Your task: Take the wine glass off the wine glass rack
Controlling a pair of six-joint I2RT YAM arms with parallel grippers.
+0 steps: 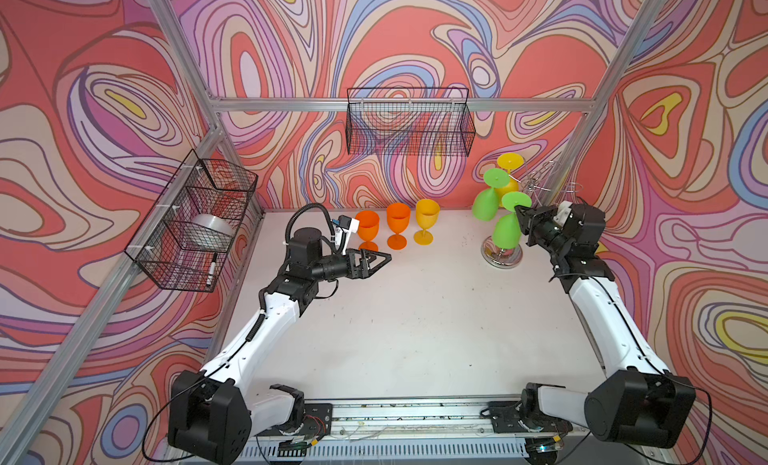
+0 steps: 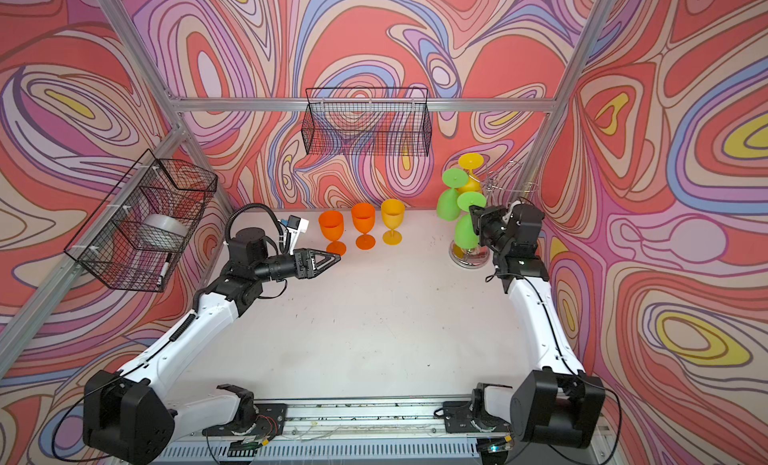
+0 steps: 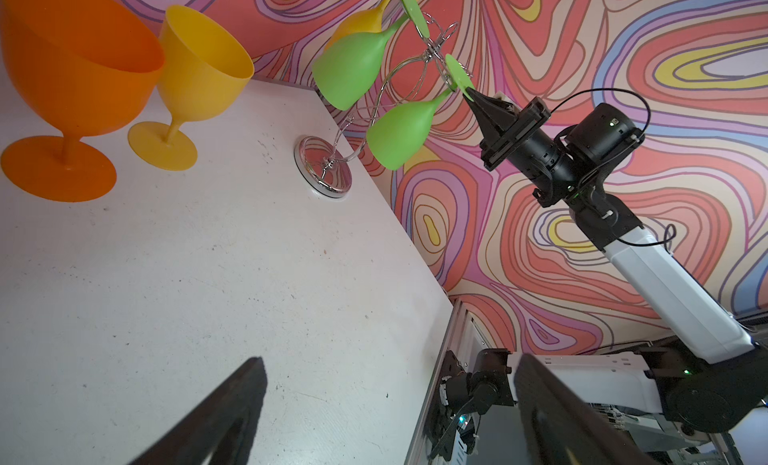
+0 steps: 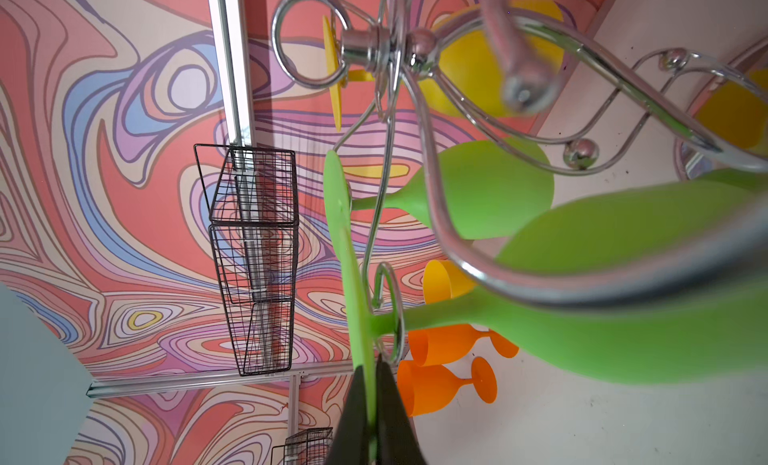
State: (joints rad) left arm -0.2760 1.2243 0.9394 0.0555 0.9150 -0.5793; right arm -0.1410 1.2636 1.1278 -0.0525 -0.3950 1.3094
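The white surface (image 1: 415,326) is scuffed and flecked with dark specks, and carries four things, all toward its far edge. Read from its middle in both top views, an orange glass (image 1: 368,229) stands at 11 o'clock. A second orange glass (image 1: 397,224) stands just beside it, then a yellow glass (image 1: 427,218) at 12, all upright in a close row. The rack (image 1: 505,259) stands on its round mirrored base at 2 o'clock.

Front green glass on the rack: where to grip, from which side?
Pinch the flat foot edge-on at its rim, coming from the right arm's side, clear of the other hanging glasses. The green glass hangs bowl-down, stem caught in the rack, so that thin rim is the exposed part. The right gripper is shut on it there.
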